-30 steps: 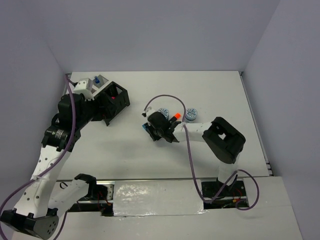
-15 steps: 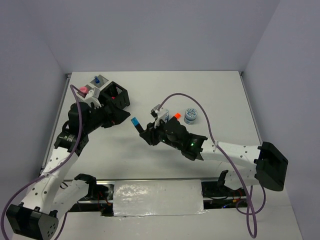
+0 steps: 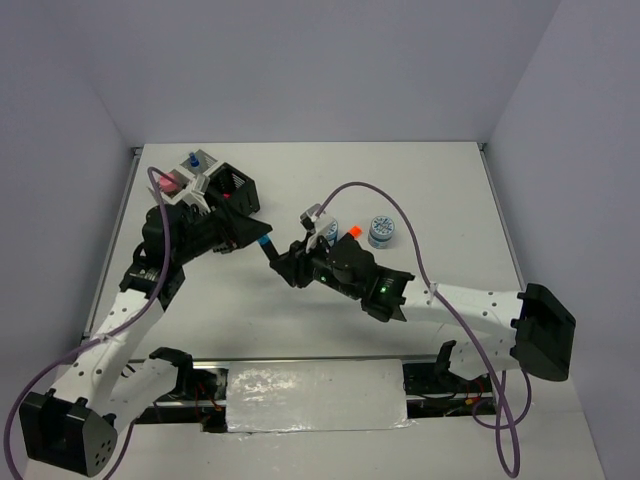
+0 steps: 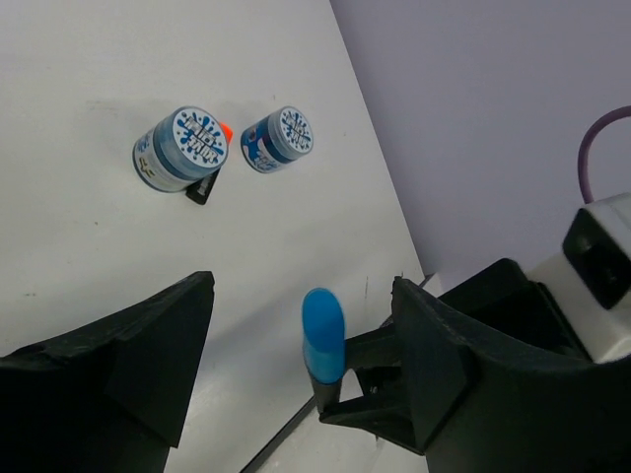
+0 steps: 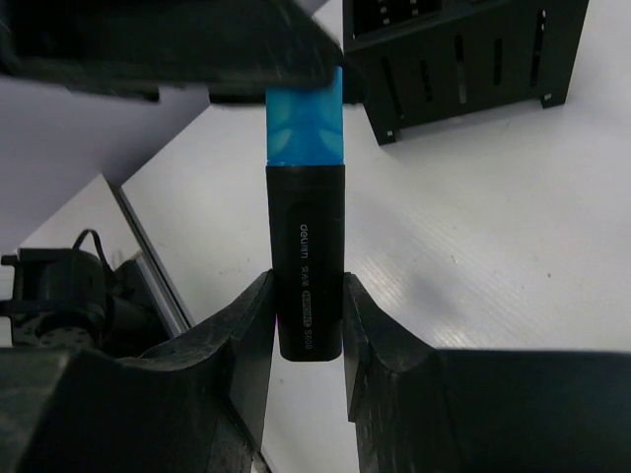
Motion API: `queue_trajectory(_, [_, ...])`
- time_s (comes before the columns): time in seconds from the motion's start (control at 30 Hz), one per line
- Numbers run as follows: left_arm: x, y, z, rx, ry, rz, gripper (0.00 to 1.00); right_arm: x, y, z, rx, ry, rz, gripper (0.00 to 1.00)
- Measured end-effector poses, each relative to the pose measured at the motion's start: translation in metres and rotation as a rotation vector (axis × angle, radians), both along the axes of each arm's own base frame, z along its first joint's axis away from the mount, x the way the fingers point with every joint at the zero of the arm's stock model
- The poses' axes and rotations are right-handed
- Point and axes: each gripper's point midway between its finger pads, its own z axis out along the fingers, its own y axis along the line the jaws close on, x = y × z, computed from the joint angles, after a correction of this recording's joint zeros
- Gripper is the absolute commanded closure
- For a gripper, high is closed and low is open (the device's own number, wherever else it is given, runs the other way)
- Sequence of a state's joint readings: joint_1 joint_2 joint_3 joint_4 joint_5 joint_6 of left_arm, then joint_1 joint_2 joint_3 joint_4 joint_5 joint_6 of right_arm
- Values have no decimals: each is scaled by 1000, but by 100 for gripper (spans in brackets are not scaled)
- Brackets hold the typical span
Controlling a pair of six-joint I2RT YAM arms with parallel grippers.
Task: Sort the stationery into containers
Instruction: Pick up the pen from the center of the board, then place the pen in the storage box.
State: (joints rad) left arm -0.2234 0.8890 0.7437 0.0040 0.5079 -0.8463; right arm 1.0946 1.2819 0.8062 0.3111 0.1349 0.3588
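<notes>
Right gripper (image 5: pixel 306 301) clamped on the black marker (image 5: pixel 306 261), held off the table. Its blue cap sits between the left gripper (image 4: pixel 301 330) jaws, which stand apart and don't touch it. Black organiser (image 3: pixel 236 186) just beside, can't tell its contents. Grey cups (image 3: pixel 204 166) behind it hold a pink stick (image 3: pixel 170 182) and a blue-capped bottle (image 3: pixel 191 158).

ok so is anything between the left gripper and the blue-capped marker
Nothing visible. The left gripper has its open fingers on either side of the cap of the blue-capped marker, with clear gaps on both sides. The right gripper, shut on the black barrel, holds it from the other end.
</notes>
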Motion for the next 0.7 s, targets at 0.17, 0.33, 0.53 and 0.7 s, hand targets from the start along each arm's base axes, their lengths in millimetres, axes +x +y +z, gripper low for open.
queue_trajectory(0.17, [-2,-6,-7,-13,28,-29,41,9,7,22,31,-32,-22,90])
queue_trajectory(0.33, [-2,-10,-1,-27,10,-53,100,16,13,15,-9,-35,-36,83])
queue_trajectory(0.53, [18,-9,3,38,-5,-20,100,28,9,15,-6,-38,-76,0])
queue_trajectory(0.7, [73,28,16,202,-99,245,100,55,-38,-3,9,21,-202,0])
